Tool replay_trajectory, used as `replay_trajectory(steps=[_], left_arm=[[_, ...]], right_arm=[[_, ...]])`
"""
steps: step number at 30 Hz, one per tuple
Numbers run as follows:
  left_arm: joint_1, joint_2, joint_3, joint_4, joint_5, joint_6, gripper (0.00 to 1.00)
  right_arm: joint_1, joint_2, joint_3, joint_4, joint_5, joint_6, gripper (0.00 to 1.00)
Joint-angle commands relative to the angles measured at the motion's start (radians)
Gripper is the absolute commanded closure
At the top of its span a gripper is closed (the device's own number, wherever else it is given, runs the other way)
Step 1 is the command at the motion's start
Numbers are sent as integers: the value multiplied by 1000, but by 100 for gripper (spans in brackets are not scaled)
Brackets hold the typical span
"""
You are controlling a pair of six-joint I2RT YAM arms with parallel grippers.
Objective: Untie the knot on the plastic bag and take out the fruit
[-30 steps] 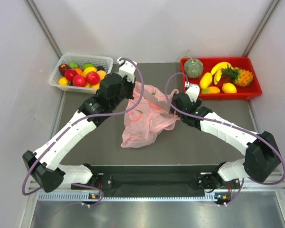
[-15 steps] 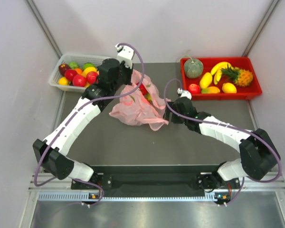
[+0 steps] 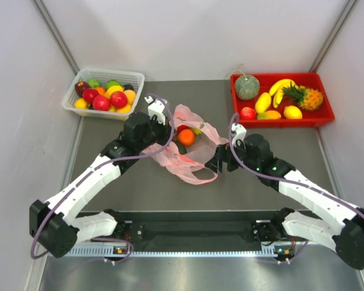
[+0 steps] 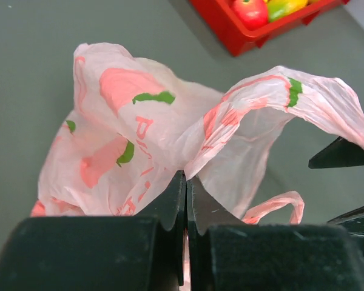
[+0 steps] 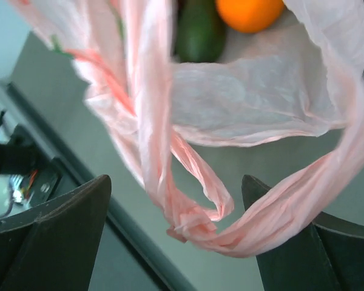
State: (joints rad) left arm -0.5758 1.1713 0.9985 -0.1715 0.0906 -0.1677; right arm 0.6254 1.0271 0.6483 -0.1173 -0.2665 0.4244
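Near the middle of the counter [image 3: 133, 182] the plastic bag [image 3: 191, 159] lay slumped with its mouth gaping, and the fruit [image 3: 184, 140] showed inside it: an orange [image 3: 186, 137] beside a dark green avocado [image 3: 178, 147]. The left hand [image 4: 185, 185] was pressed together on a fold of pink film, apparently anchoring the bag and holding the mouth up. The right hand [image 5: 176, 179] was spread wide around the knot [image 5: 190, 228] — a twisted lump in the handle strips, touching neither finger. Whether it was fully loosened I could not tell.

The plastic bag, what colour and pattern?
The plastic bag is pale pink with red and green marks; left wrist view.
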Motion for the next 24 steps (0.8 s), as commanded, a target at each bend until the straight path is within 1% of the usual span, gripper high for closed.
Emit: replay_trajectory(steps=[1, 2, 5, 8, 10, 11, 13, 14, 16, 17, 19, 20, 23, 24], left_arm=[[-7, -68, -55, 92, 50, -81, 100], [-9, -70, -63, 92, 49, -84, 100], [-9, -76, -78, 98, 46, -90, 100], [-9, -75, -77, 95, 57, -98, 100], [-9, -76, -78, 95, 64, -110, 100], [-10, -75, -80, 95, 72, -118, 100], [-9, -76, -86, 95, 80, -125, 100], [-10, -76, -89, 96, 86, -130, 100], [-10, -79, -96, 99, 96, -142, 100], [-10, -79, -98, 101, 104, -147, 100], [-10, -79, -101, 102, 120, -159, 100], [-10, -79, -103, 102, 123, -165, 100], [-10, -71, -110, 110, 138, -176, 100], [-10, -70, -112, 112, 139, -179, 100]], right_arm=[[6, -94, -32, -36, -105, -50, 12], [28, -107, -33, -57, -93, -58, 12], [65, -113, -36, -87, 53, -87, 12], [82, -72, -32, -87, 59, -99, 12], [132, -35, -33, -62, 104, -101, 12], [181, -19, -32, -55, 162, -101, 12], [227, 37, -13, -50, 219, -101, 12], [276, 56, -9, -45, 295, -98, 12], [319, 115, 8, -35, 364, -88, 11], [357, 134, 11, -33, 456, -84, 11], [390, 189, 27, -33, 582, -53, 12], [417, 205, 31, -35, 686, -47, 11], [471, 246, 33, 11, 817, -49, 11], [474, 254, 31, 27, 825, -53, 11]])
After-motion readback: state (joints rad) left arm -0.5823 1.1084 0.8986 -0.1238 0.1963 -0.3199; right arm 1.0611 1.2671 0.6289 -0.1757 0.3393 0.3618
